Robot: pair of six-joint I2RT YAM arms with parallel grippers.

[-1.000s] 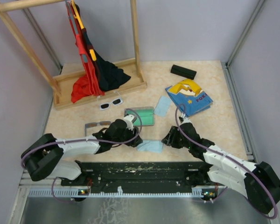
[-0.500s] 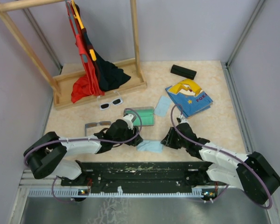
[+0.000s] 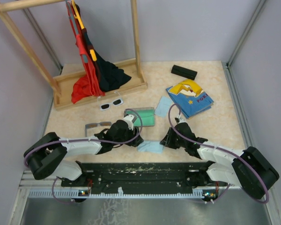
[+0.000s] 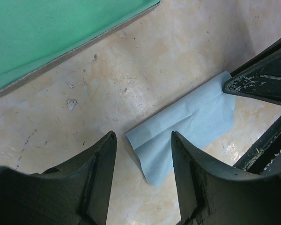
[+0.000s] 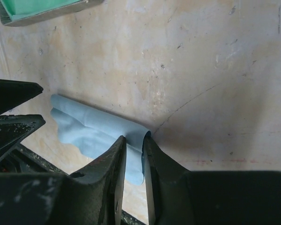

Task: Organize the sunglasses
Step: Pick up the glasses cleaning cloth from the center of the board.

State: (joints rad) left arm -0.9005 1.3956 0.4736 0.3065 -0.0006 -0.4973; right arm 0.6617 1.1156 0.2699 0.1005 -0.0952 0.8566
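Observation:
The white-framed sunglasses (image 3: 111, 103) lie in front of the wooden rack. The grey wire-framed sunglasses (image 3: 97, 125) lie just behind my left arm. Neither gripper touches either pair. A light-blue cloth (image 3: 151, 147) lies on the table between my two grippers. My left gripper (image 3: 132, 139) is open, and the cloth's (image 4: 192, 117) left end lies loose between its fingers (image 4: 100, 164). My right gripper (image 5: 135, 138) has its jaws drawn close together on a raised fold at the right end of the cloth (image 5: 93, 126).
An open case with green lining (image 3: 141, 116) lies just beyond the grippers. A second light-blue cloth (image 3: 163, 107) and a blue-and-yellow book (image 3: 189, 97) lie at the right. A black case (image 3: 184, 71) sits at the back. The wooden rack (image 3: 100, 89) holds red and black clothes.
My right gripper's jaws have narrowed onto the cloth's right end, and that arm has shifted slightly left. The left arm and its jaws have stayed as they were.

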